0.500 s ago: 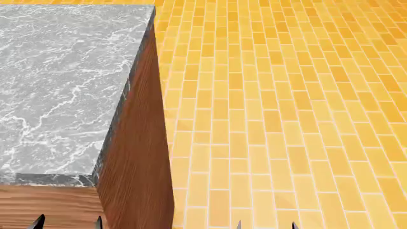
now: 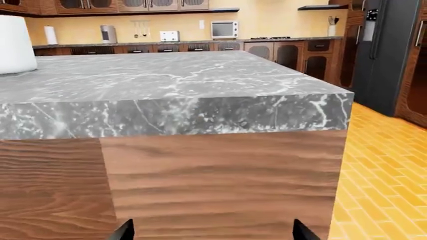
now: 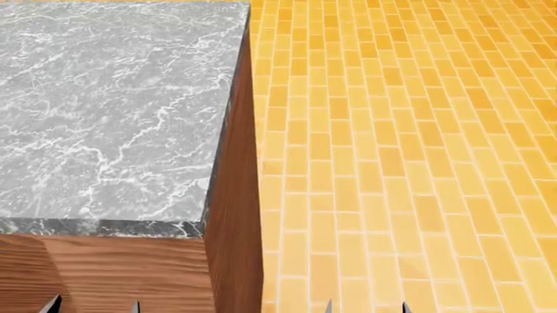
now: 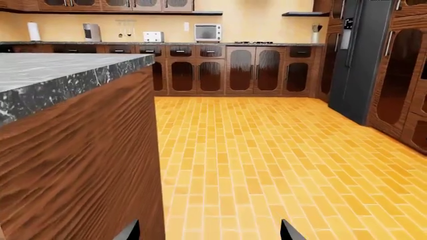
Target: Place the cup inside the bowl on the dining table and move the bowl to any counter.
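Observation:
The dining table [image 3: 113,117] has a light grey marble top and wood sides; its near right corner fills the left of the head view. A white cylinder, apparently the cup [image 2: 15,45], stands on the table top, cut off by the edge of the left wrist view. The bowl is out of view. My left gripper [image 2: 213,233] [image 3: 93,306] is open and empty, low in front of the table's wood side. My right gripper [image 4: 210,233] [image 3: 366,308] is open and empty over the floor, just right of the table corner.
Orange brick floor [image 3: 392,163] spreads to the right of the table. A black-topped counter [image 4: 200,43] with wood cabinets runs along the far wall, holding a microwave [image 4: 207,32] and small appliances. A dark fridge [image 4: 357,60] stands at the far right.
In the head view the table corner has slid to the right and its near edge sits a little higher. Both grippers keep their places at the frame's bottom.

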Tool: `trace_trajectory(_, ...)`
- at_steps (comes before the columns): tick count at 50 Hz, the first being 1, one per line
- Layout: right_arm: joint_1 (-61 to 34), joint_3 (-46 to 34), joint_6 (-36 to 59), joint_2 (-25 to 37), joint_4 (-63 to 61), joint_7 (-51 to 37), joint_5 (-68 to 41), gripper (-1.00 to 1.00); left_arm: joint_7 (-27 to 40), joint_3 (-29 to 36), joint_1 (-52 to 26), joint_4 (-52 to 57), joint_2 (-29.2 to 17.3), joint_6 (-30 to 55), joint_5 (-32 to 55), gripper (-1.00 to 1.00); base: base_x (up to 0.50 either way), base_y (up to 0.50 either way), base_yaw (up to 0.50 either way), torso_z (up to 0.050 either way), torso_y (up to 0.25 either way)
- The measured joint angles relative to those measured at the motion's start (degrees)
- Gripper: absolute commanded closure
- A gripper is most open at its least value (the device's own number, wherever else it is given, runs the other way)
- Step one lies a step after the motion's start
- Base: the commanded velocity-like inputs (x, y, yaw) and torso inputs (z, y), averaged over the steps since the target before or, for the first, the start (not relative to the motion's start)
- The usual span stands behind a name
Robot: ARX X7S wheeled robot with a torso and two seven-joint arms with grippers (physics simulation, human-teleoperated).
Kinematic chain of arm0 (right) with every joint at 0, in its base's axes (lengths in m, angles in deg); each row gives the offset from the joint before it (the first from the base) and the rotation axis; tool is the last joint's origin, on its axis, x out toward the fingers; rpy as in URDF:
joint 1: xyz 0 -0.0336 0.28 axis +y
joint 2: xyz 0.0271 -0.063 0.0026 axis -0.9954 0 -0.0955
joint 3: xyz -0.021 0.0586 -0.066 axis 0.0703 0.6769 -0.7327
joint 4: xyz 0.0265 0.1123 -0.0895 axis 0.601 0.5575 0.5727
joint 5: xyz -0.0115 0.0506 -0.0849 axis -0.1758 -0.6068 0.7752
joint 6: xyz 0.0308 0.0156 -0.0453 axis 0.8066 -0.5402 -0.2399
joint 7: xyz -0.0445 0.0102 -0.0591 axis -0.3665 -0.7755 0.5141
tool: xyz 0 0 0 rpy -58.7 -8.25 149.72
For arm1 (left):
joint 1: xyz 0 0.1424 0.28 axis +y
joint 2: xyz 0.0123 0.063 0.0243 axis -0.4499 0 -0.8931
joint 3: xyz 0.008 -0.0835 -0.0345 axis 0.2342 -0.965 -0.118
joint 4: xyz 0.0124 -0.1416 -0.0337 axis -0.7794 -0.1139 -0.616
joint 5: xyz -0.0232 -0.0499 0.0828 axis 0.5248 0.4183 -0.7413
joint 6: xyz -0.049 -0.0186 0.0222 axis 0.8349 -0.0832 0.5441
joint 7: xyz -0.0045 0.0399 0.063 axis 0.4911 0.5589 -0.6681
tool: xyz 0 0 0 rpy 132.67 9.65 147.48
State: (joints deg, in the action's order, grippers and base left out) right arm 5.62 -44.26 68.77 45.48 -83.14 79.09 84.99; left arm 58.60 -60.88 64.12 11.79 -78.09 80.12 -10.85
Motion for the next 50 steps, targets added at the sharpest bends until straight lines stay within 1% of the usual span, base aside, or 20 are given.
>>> trace_trajectory(6,0.1,-0.7,-0.3,0.7,-0.2,-0.6,-0.4,-1.0,0.8,0.8,0.2,0.3,-0.4,0.1,0.0,-1.0,-0.5,0.1,0.0,0.0,0.0)
trace_trajectory(10,0.2,-1.1,-0.6,1.1,-0.2,-1.0,-0.7,-1.0,1.3,1.3,0.3,0.5,-0.7,0.0,0.1,-1.0,-0.47,0.38,0.0,0.0,0.0)
trace_trajectory(50,-0.7,-4.7,-1.7,3.6,0.9,-3.6,-2.9,-1.0,4.7,4.3,1.0,1.1,-3.5,-0.2,1.6,-1.0,-0.25,0.5,0.0,0.0,0.0)
